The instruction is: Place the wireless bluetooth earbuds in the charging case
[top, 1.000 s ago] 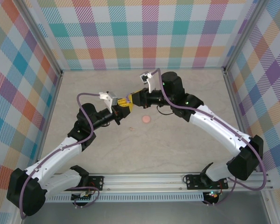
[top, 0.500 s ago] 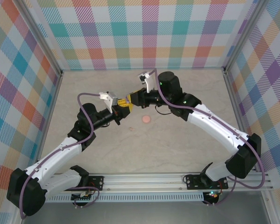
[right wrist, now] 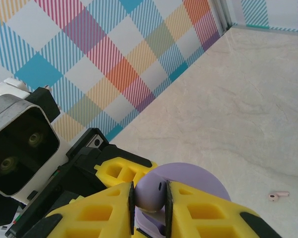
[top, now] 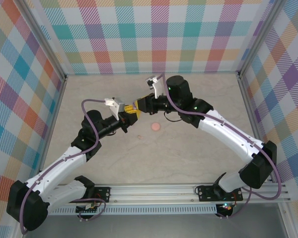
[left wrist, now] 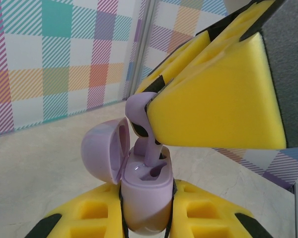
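- The left gripper (left wrist: 146,214) was clamped on the purple charging case (left wrist: 144,196). Its yellow foam fingers (left wrist: 89,220) pressed the case's two sides and held it upright above the table (left wrist: 49,163).
- The case's lid (left wrist: 102,151) stood swung open, to the left in the left wrist view, baring the top of the case.
- The right gripper (right wrist: 149,198) was closed on a purple earbud (right wrist: 150,194) — the right wrist view showed the bud's rounded head pinched between the yellow pads (right wrist: 181,199).
- In the left wrist view that earbud hung from the right gripper's tips directly over the case. Its stem pointed down and its lower end reached into the case's open top. The head was not seated and stood clear above the rim.
- From the top camera the two grippers met tip to tip near the middle of the table, just left of a round pink disc (top: 154,127) lying flat on the surface.
- A pink earbud (right wrist: 279,196) lay loose on the table — well apart from the case, at the right in the right wrist view
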### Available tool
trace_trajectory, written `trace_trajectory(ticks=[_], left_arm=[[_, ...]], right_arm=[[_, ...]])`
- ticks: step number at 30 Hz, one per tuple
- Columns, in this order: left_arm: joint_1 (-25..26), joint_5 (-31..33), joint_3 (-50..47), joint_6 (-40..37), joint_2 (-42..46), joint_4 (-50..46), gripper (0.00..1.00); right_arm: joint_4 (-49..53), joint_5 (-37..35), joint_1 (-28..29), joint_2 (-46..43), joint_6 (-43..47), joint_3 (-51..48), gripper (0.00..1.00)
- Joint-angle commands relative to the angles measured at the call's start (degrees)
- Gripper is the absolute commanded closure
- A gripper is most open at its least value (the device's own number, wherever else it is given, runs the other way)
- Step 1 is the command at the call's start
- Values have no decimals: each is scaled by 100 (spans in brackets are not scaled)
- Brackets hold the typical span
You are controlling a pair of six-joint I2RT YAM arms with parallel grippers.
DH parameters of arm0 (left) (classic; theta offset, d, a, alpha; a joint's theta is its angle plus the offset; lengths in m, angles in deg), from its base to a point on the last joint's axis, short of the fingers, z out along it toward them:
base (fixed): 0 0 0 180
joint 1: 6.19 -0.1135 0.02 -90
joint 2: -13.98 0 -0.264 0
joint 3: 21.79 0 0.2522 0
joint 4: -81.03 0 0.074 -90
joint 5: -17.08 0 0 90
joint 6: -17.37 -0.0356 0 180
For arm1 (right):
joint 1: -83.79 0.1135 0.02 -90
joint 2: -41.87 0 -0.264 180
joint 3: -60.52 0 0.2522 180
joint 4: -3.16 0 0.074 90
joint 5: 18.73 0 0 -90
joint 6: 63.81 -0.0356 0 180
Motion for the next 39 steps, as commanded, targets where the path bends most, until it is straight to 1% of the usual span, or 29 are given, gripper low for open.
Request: trace_trajectory(ticks=[1, 6, 19, 23, 30, 39], left_arm=[[67, 29, 110, -51, 181, 454, 100], [65, 15, 110, -68, 203, 414, 100], [68, -68, 163, -166, 185, 300, 100], [69, -199, 223, -176, 136, 186, 100], [74, -240, 238, -148, 102, 171, 100], [76, -324, 291, -280, 27, -158, 100]], right_arm=[[472, -133, 59, 126, 111, 132, 76], [519, -208, 64, 129, 137, 149, 74], [669, -362, 71, 162, 227, 241, 73], [763, -392, 77, 219, 260, 345, 77], [823, -449, 95, 298, 235, 426, 85], [890, -450, 99, 327, 226, 508, 88]])
